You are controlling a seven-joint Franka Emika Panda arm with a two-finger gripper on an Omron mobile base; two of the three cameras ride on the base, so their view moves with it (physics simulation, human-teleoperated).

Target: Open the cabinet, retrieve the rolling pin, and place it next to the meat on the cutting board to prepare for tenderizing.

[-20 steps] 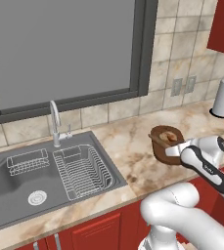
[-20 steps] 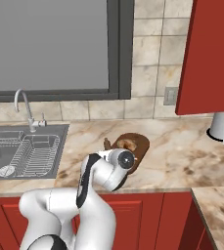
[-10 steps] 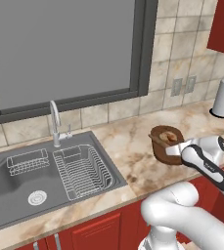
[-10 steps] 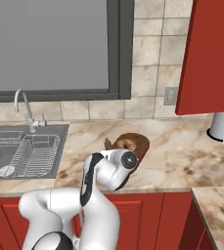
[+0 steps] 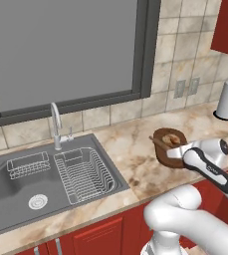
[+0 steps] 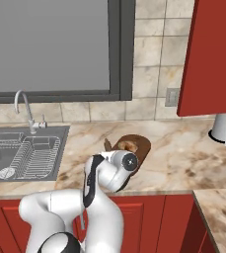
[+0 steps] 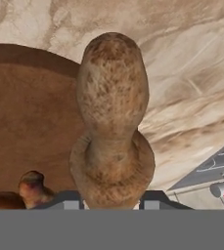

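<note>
Wooden rolling pin [image 7: 112,122] lowered over the round cutting board [image 5: 161,148]

Gripper [image 7: 111,201] clamps the pin, whose end overhangs the board's rim; the meat [image 7: 33,186] lies just beside it. Judged best: settle it flat beside the meat before letting go, so it won't roll. Compared with a second ago, almost nothing has shifted.

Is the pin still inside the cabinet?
No. The rolling pin sits between the gripper's fingertips, over the cutting board on the counter.
</note>
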